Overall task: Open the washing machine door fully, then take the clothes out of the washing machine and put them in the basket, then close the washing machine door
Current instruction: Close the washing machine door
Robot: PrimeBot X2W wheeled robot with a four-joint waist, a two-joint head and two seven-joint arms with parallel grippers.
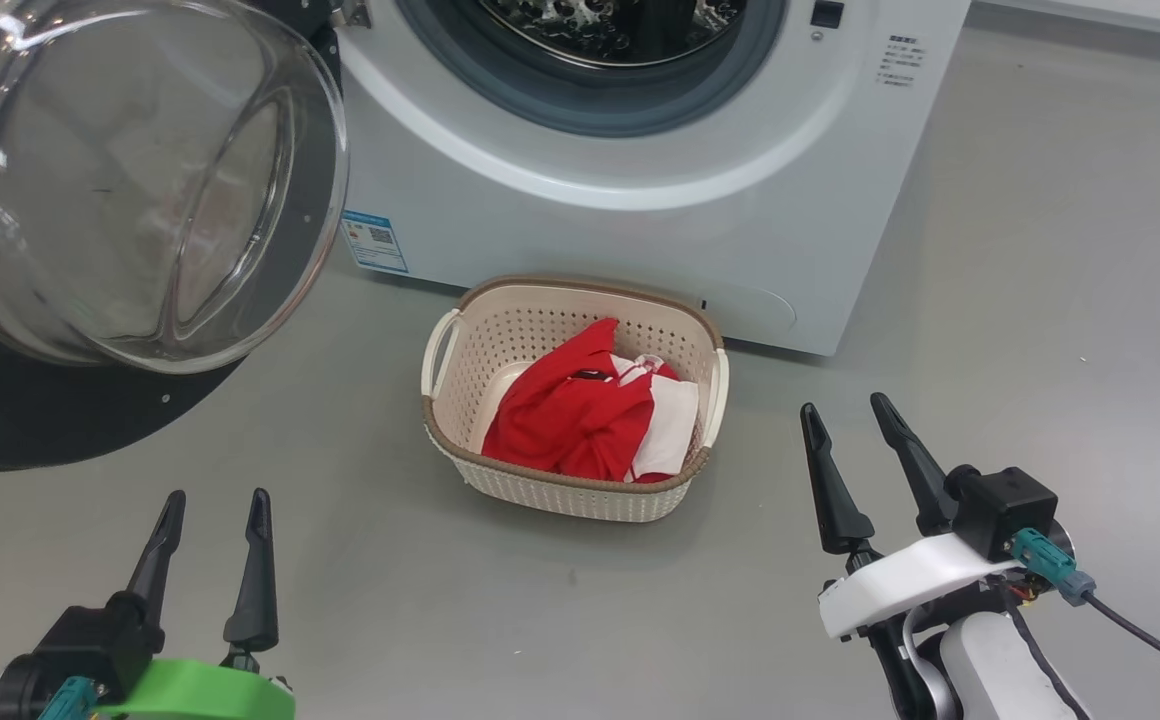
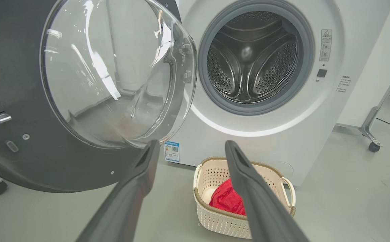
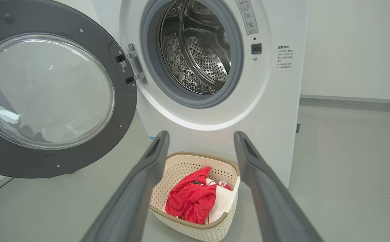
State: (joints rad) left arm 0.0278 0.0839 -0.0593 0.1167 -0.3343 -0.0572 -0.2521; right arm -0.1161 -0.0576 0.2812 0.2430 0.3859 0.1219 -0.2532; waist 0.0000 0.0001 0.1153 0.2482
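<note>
The white washing machine point(image 1: 640, 210) stands at the back with its drum point(image 2: 252, 64) bare inside. Its door point(image 1: 130, 190), black-rimmed with a clear glass bowl, hangs wide open to the left point(image 3: 47, 90). The red and white clothes point(image 1: 590, 410) lie in the cream basket point(image 1: 460, 440) on the floor in front of the machine. My left gripper point(image 1: 217, 510) is open at the lower left, empty, short of the door. At the lower right my right gripper point(image 1: 847, 408) is open and empty, to the right of the basket point(image 3: 181, 164).
Grey floor point(image 1: 1040, 300) spreads around the basket and to the right of the machine. A wheeled stand's leg point(image 2: 371, 134) and a cable sit far right in the left wrist view. A white wall point(image 3: 356, 50) rises behind.
</note>
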